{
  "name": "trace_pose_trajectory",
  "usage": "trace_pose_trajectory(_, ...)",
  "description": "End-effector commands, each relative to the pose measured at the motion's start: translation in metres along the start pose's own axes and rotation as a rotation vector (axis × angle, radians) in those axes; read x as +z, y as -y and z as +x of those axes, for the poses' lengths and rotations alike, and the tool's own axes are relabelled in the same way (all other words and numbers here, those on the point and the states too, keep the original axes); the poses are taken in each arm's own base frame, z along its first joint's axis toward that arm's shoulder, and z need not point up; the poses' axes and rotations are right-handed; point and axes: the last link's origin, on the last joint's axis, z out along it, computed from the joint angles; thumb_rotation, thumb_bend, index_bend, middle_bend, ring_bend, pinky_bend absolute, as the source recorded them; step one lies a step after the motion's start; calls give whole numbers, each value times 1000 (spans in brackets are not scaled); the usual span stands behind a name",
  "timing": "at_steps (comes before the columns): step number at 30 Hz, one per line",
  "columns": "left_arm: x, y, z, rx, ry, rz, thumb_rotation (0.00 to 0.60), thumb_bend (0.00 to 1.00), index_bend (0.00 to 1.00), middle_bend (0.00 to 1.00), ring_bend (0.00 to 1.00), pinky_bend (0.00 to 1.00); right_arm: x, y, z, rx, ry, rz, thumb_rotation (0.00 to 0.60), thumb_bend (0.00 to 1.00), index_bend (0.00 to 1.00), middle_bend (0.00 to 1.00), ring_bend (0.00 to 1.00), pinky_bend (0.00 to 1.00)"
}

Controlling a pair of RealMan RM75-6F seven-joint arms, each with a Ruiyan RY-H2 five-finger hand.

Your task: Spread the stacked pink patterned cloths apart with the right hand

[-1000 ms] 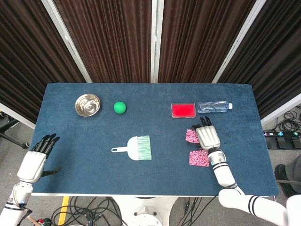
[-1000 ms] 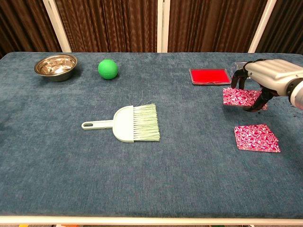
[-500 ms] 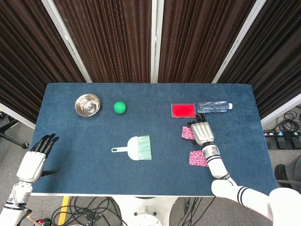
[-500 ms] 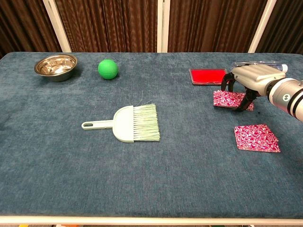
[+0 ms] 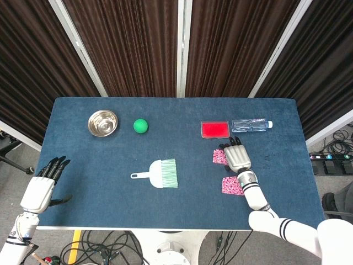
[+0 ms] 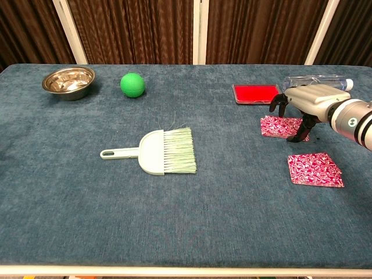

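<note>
The left hand (image 5: 41, 185) is held off the table's (image 5: 99, 165) left edge, fingers apart and empty. A steel bowl (image 6: 68, 82), a green ball (image 6: 132, 84) and a dustpan brush (image 6: 157, 152) are laid out further right. The far cloth (image 6: 277, 126) is positioned below a red tray (image 6: 256, 93). It is touched by the right hand (image 6: 308, 102), fingertips (image 6: 303, 136) down; no firm grip can be confirmed. The near cloth (image 6: 314, 170) lies apart, closer to the front edge.

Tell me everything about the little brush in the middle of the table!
The brush is a small hand broom that looks like pale plastic, with a thin handle pointing left and light green bristles fanning out to the right. It lies flat on the blue table, all alone. Nothing touches it, and both hands are far away.
</note>
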Motion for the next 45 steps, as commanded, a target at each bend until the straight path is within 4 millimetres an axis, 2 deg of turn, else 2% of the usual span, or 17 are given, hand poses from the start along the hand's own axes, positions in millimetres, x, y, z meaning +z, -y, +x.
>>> trace_pose_trajectory(1, 0, 0, 1, 2, -2, 2, 600, 0, 81, 45, 29, 227, -4, 0, 8, 17, -31, 8, 600, 124, 234, 288, 39, 0)
trace_pose_trajectory(5, 0, 0, 2, 0, -6, 0, 600, 0, 81, 44, 29, 227, -18, 0, 22, 31, -88, 29, 600, 124, 233, 289, 39, 0)
trace_pose_trajectory(9, -2, 0, 2, -2, -4, -1, 600, 0, 80, 45, 29, 227, -38, 0, 26, 30, -104, 50, 600, 124, 231, 292, 39, 0)
trace_pose_trajectory(16, -4, 2, 2, -3, -7, -4, 600, 0, 81, 45, 29, 227, -77, -7, 7, 16, -31, 76, 600, 113, 231, 292, 39, 0)
trace_pose_trajectory(23, -6, 2, 2, -4, -6, -13, 600, 0, 80, 45, 29, 227, -102, -15, -8, -5, 36, 88, 600, 101, 231, 290, 39, 0)
trace_pose_trajectory(32, -3, -2, 2, -3, -10, -16, 600, 0, 81, 44, 29, 227, -114, -23, -17, -15, 69, 84, 600, 101, 233, 289, 36, 0)
trace_pose_trajectory(38, -4, 0, 1, -2, -11, -17, 600, 0, 81, 44, 29, 227, -106, -24, -21, -7, 95, 88, 600, 86, 147, 204, 0, 0)
trace_pose_trajectory(45, -5, 1, 1, -3, -9, -15, 600, 0, 81, 44, 29, 227, -104, -20, -27, -11, 115, 100, 600, 85, 145, 215, 0, 0)
